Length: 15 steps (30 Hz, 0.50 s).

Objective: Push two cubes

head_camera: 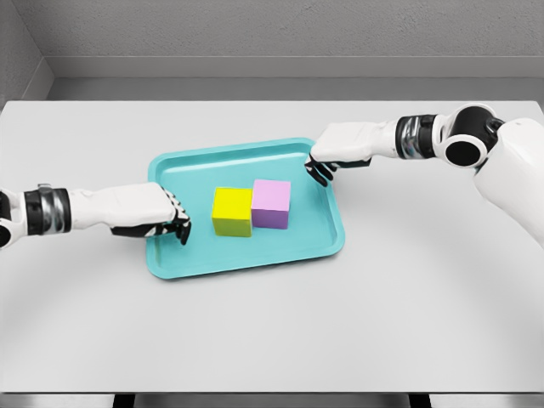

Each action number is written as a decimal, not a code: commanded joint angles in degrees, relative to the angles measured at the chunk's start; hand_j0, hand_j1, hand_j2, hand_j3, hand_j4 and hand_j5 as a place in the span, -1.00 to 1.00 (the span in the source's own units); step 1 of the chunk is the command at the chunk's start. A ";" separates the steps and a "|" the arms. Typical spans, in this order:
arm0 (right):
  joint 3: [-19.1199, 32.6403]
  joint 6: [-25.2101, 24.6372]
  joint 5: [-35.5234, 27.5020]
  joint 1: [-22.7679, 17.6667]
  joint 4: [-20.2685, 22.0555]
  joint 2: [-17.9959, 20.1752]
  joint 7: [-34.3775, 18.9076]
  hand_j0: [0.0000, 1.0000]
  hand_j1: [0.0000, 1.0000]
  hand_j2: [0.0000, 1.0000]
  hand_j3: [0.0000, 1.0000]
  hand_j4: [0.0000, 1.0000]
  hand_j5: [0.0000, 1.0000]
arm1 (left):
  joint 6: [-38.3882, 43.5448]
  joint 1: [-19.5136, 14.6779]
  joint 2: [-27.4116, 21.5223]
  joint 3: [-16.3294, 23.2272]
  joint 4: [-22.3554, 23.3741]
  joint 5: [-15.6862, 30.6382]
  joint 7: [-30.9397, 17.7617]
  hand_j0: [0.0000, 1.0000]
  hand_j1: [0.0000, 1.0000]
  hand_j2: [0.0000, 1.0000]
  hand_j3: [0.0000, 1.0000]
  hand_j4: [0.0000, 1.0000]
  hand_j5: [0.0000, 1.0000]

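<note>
Left robot hand [157, 214] and right robot hand [336, 153] are sitting curled and empty, flanking the touching yellow cube [231, 212] and pink cube [271, 203], probably to push them.

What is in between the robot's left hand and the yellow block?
Nothing but bare teal tray floor. In the head view, the left hand sits at the tray's left side, with an open gap before the yellow cube.

My two arms: glossy white shells, black-and-grey ribbed wrist bands. Left hand [153, 214] and right hand [338, 151]: white backs, black fingers. Right elbow: round black joint cap.
</note>
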<state>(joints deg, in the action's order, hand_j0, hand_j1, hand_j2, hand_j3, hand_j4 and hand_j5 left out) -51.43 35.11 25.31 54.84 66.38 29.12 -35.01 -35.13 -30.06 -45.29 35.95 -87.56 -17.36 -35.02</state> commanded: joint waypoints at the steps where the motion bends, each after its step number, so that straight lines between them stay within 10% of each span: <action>1: 0.37 -0.22 -0.35 0.17 -0.02 0.24 0.01 -0.58 -0.58 -0.58 -0.58 -0.58 -0.58 | 0.13 0.00 1.16 0.26 0.90 0.22 0.02 -0.17 -0.17 -0.17 -0.17 -0.17 -0.17; 4: 8.18 -0.11 -2.54 -0.53 0.51 6.03 0.01 -0.52 -0.52 -0.52 -0.52 -0.52 -0.52 | 0.13 -0.70 5.21 0.79 4.15 -0.22 0.02 -0.17 -0.17 -0.17 -0.17 -0.17 -0.17; 5: 12.49 -0.11 -6.84 -1.58 0.33 9.29 0.01 -0.09 -0.09 -0.09 -0.09 -0.09 -0.09 | 0.13 -0.79 5.30 1.32 4.15 -0.22 0.02 -0.17 -0.17 -0.17 -0.17 -0.17 -0.17; 6: 14.43 -0.11 -12.10 -2.81 0.16 11.13 0.01 1.00 1.00 1.00 1.00 1.00 1.00 | 0.13 -0.88 5.30 1.32 4.24 -0.22 0.02 -0.17 -0.17 -0.17 -0.17 -0.17 -0.17; 15: 18.04 -0.11 -14.14 -7.56 -1.78 12.63 0.01 1.00 1.00 1.00 1.00 1.00 1.00 | 0.13 -1.23 7.05 1.41 5.91 -1.37 0.02 -0.17 -0.17 -0.17 -0.17 -0.17 -0.17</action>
<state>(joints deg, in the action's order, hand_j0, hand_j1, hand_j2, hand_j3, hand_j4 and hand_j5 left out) -34.53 35.16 12.01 47.37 65.02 41.74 -35.02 -35.14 -31.38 -38.49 37.33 -82.13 -18.98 -35.02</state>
